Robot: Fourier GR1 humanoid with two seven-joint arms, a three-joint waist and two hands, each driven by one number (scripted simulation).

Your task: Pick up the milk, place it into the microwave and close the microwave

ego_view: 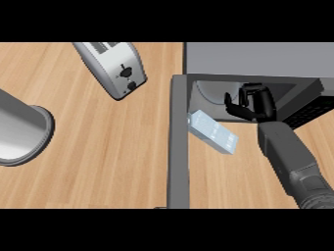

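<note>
Step judged to be the pick-up, not yet achieved; the milk [213, 131], a pale carton, is seen lying tilted on the counter [111, 147] just in front of the microwave [267, 59] opening, beside the inner face of the open door [178, 142]; no hand is closed on it.

Right hand [250, 105] is noted at the mouth of the microwave cavity, its forearm coming up from the counter's near edge at the right; fingers are close together and clearly bent, thumb apart; nothing is held. Contact with the carton is doubtful: the heel of the hand lies just beside the carton's upper right edge, but whether they touch cannot be told from this steep angle.

Left hand is not seen.

Next move, as judged: the right hand would need to be brought back toward the carton and lowered over it, fingers closed across its narrow sides; the carton then to be carried into the cavity and released; the door, standing wide toward the near edge, to be swung shut afterwards.

Also recorded: toaster [115, 68] toward the far edge, left of the microwave; grey cylindrical pot [10, 127] at the left edge.
</note>
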